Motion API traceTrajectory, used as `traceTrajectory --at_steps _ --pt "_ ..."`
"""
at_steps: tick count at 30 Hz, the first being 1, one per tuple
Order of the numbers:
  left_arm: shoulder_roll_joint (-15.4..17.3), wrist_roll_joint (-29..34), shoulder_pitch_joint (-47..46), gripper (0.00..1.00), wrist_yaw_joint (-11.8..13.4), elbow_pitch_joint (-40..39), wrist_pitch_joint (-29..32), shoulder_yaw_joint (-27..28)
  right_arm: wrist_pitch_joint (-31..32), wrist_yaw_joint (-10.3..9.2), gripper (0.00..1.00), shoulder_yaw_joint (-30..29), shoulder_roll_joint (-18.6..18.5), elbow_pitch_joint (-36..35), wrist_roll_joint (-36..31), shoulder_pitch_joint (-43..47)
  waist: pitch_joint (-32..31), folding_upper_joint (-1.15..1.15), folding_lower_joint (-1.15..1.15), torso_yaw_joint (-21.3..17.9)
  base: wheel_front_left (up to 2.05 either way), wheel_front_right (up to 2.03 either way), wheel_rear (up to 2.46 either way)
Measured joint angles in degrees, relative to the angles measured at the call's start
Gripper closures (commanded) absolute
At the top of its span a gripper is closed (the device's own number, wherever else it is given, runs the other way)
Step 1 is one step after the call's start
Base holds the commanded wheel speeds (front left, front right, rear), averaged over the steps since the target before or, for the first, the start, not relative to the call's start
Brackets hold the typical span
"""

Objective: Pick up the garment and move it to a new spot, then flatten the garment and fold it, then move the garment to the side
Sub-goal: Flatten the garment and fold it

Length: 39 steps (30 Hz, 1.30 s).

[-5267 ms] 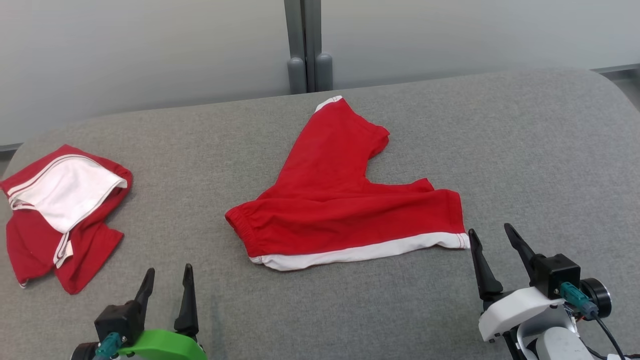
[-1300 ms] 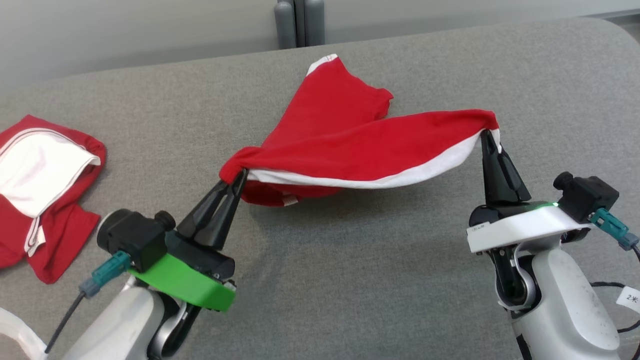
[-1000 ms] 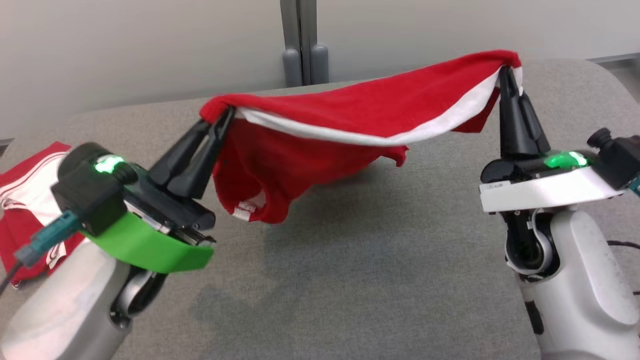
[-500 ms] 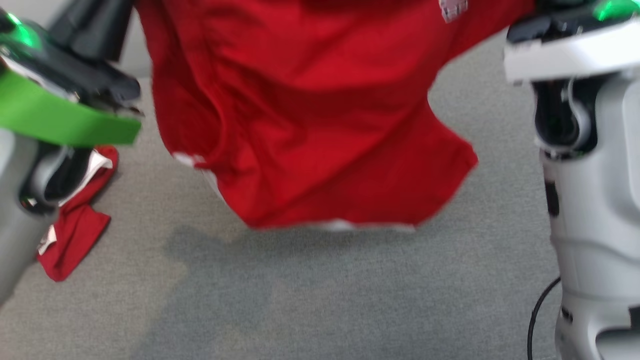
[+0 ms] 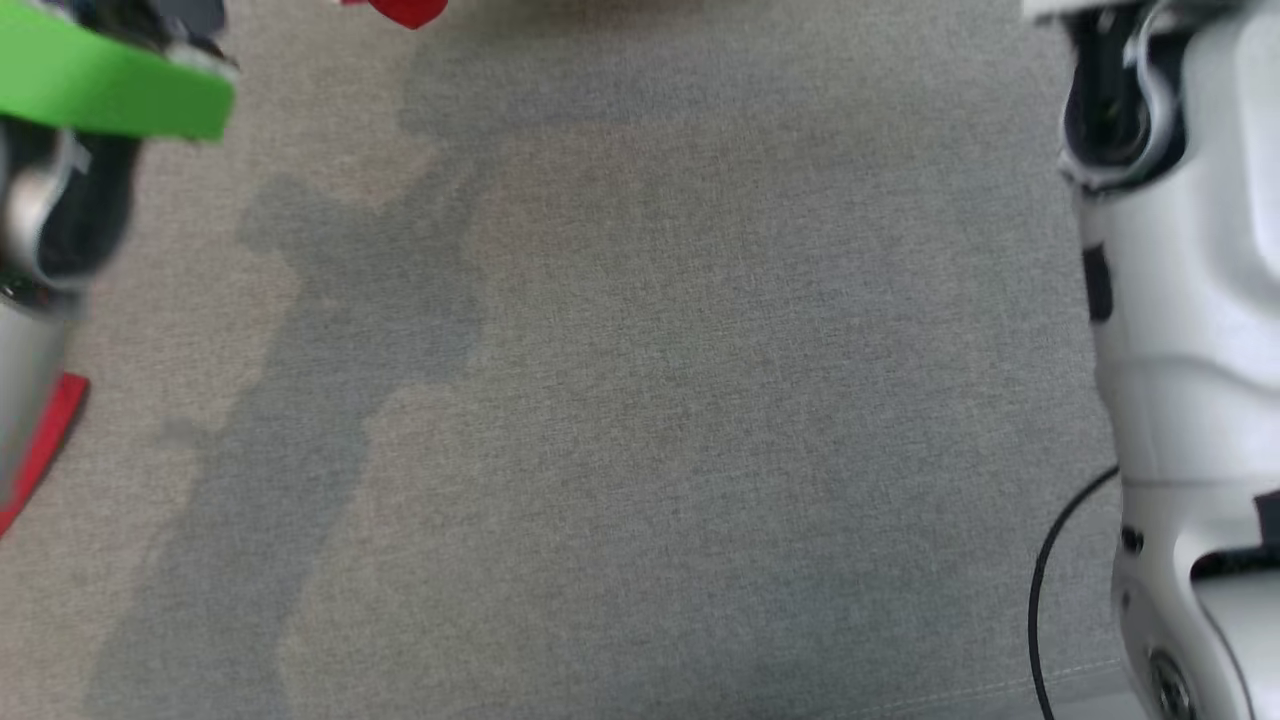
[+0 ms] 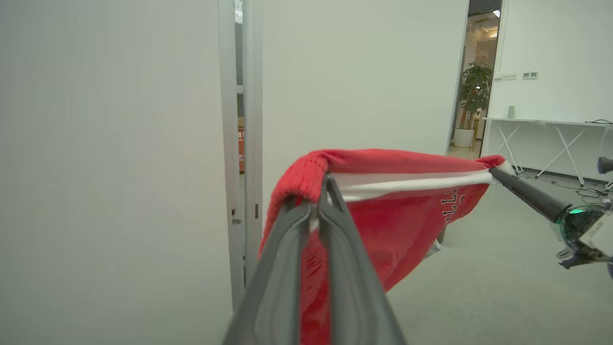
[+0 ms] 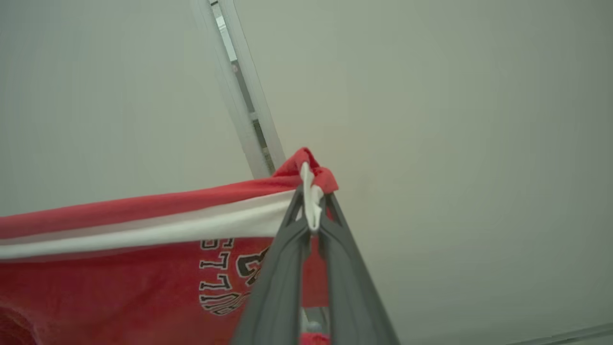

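The garment (image 6: 402, 211) is a pair of red shorts with a white side stripe and black lettering. It hangs stretched in the air between both grippers. In the left wrist view my left gripper (image 6: 322, 184) is shut on the ribbed waistband corner. The right gripper (image 6: 498, 173) pinches the far end. In the right wrist view my right gripper (image 7: 311, 196) is shut on a bunched red and white corner of the garment (image 7: 143, 273). In the head view, a small red tip of the garment (image 5: 405, 10) shows at the top edge.
A grey fabric table (image 5: 650, 400) lies below, crossed by the arms' shadows. A second red garment (image 5: 45, 440) peeks in at its left edge. A black cable (image 5: 1045, 590) hangs by the white right arm (image 5: 1180, 300). A pale wall with a grey post (image 6: 242, 120) stands behind.
Both grippers have lifted the garment higher, stretched between them. The head camera has tilted down, so the garment has left that view's top except for a tip.
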Motion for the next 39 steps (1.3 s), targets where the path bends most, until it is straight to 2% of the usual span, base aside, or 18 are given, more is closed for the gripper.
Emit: traceTrajectory --at_steps 8,13,18,30,36,39 --pt "-6.89 -3.96 21.62 1.00 0.00 6.14 0.01 1.63 -0.04 0.00 1.00 3.07 0.10 0.69 5.15 18.46 -1.08 0.00 0.00 -1.38 0.00 0.00 0.00" --pt "-11.41 -4.61 35.90 1.00 0.00 9.42 0.01 -1.23 -0.04 0.00 1.00 3.94 0.02 1.85 8.35 31.01 -4.22 0.00 -0.01 -1.20 0.00 0.00 0.00" --pt "-14.47 -4.50 45.42 1.00 0.00 11.14 0.01 -2.29 -0.04 0.00 1.00 2.74 0.09 0.99 10.92 41.66 -8.46 0.00 -0.02 -0.83 0.00 0.00 0.00" --pt "-16.99 -2.22 58.88 1.00 0.00 9.02 0.01 -0.14 0.15 0.01 1.00 0.81 -0.20 -7.04 14.91 59.31 -19.25 0.00 -0.02 0.77 0.00 0.00 0.00" --pt "-17.92 -0.54 60.02 1.00 0.00 4.44 0.01 3.21 2.32 0.00 1.00 -0.20 -0.54 -13.11 16.89 60.01 -21.66 0.00 -0.02 1.97 0.00 0.00 0.00" --pt "-17.92 -0.07 58.06 1.00 0.00 3.00 0.01 2.94 4.09 0.00 1.00 -0.49 -0.56 -14.24 15.84 56.40 -20.94 0.00 -0.02 2.36 0.00 0.00 0.00"
